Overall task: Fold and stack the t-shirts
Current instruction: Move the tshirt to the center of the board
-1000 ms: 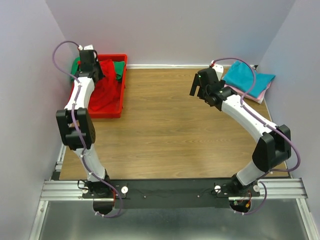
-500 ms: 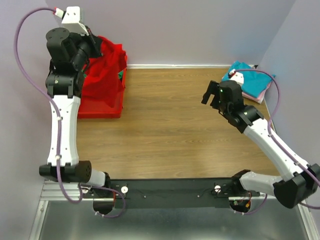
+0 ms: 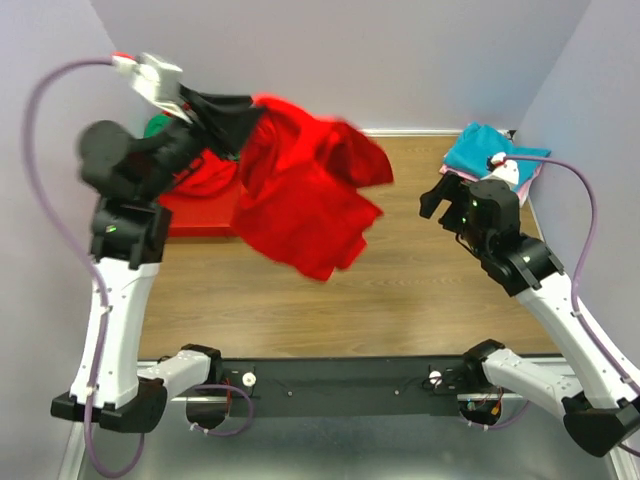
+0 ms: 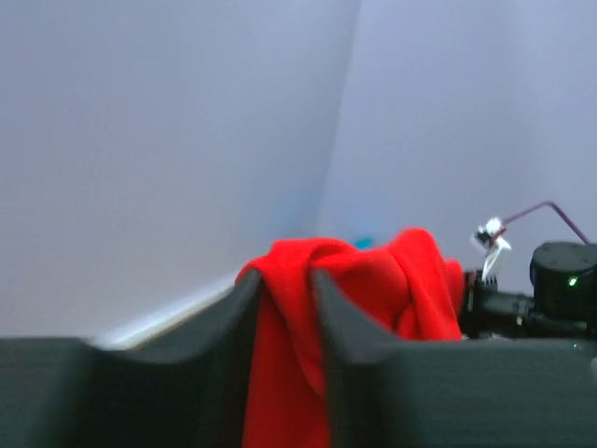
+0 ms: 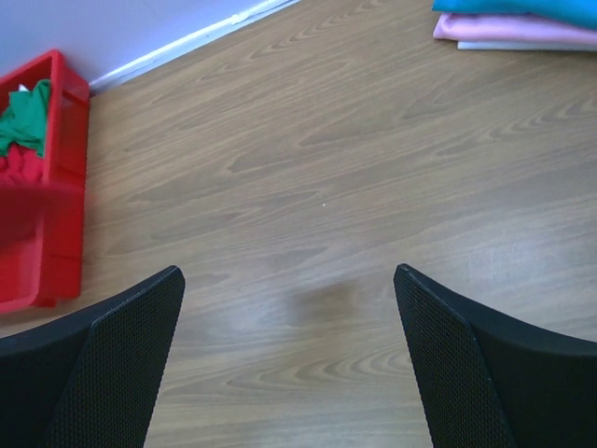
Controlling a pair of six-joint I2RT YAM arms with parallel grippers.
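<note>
Our right gripper (image 5: 287,276) is hovering, jaws wide apart and empty, above the right side of the worktop (image 5: 308,168). Our left gripper (image 4: 285,285) is clamping the red shirt (image 3: 310,200), which is hanging bunched in the air over the left half. We are judging this to be the carry-out step. Next we are needing to lay the shirt flat mid-worktop. The bin (image 3: 200,215) is sitting at the far left corner and the folded stack (image 3: 480,155) at the far right.

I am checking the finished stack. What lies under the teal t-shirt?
A folded pink t-shirt lies directly under the teal t-shirt; only its edge shows. A paler strip shows beneath; whether it is another garment cannot be told, as the stack covers it.
</note>
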